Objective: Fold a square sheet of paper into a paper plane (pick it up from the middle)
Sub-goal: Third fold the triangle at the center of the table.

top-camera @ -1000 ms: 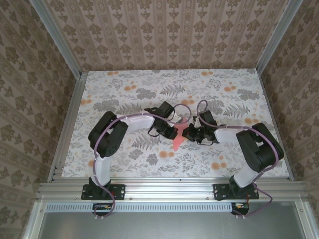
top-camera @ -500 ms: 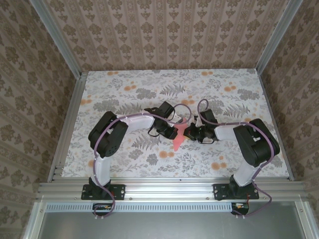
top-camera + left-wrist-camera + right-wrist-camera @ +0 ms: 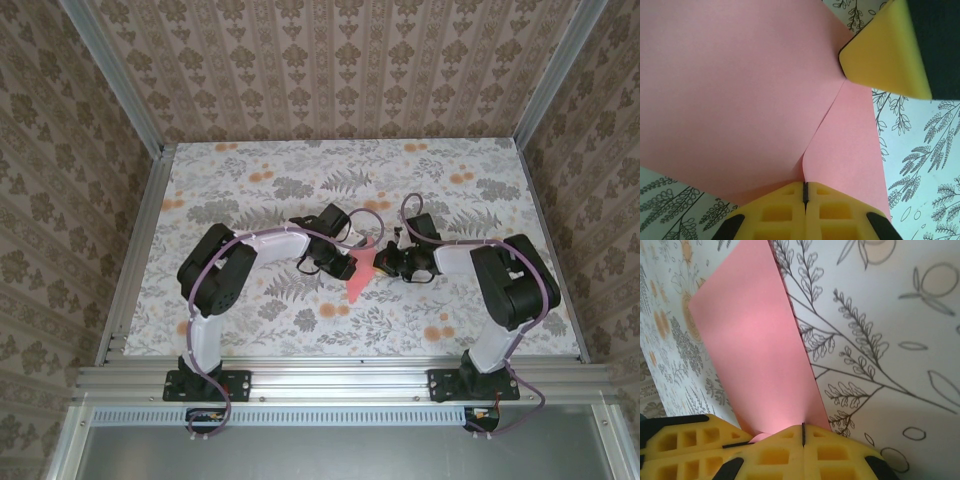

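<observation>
From above we see both arms bent inward so that their grippers meet near the middle of the flowered counter [image 3: 250,190]. Between them lies the folded sheet of paper [image 3: 359,282], plain salmon pink, tapering to a point that faces the near edge.

The left gripper [image 3: 347,266] comes in from the left and the right gripper [image 3: 383,263] from the right. The two are just beside each other, with the paper between them.

In the left wrist view the left gripper's yellow pads [image 3: 780,215] are pressed flat together. A crease in the paper runs down into the seam between them, so we read this gripper as clenched on the paper. The pink surface spreads wide to the upper left. At the upper right one yellow pad of the other gripper [image 3: 885,55] touches the paper where the crease begins.

In the right wrist view the right gripper's pads [image 3: 840,455] are likewise closed tight, and a long pink strip rises from their seam toward the upper left (its far corner is blunt, not pointed). This gripper too is grasping the paper. A second set of yellow pads [image 3: 685,442] sits just beside it at the lower left.

We cannot tell whether the paper's tip touches the counter or hangs above it.
</observation>
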`<move>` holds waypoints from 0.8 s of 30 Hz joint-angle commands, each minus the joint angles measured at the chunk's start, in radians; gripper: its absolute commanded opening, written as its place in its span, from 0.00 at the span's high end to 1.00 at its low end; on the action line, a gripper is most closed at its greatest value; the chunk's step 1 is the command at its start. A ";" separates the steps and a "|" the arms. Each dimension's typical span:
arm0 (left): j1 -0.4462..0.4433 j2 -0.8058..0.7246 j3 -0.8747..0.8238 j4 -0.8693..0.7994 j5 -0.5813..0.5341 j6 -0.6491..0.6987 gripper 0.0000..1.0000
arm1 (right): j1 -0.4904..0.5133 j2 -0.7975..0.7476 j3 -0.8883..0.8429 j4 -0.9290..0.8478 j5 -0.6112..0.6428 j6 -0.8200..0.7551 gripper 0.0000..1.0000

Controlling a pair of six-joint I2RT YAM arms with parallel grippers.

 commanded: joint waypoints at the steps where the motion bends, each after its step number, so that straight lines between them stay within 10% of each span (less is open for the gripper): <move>1: -0.003 0.017 -0.019 -0.086 -0.061 -0.008 0.97 | -0.002 0.030 -0.004 -0.072 0.045 -0.040 0.95; 24: -0.004 0.006 0.003 -0.105 -0.065 -0.018 0.96 | -0.053 0.024 0.039 -0.111 -0.043 -0.092 0.94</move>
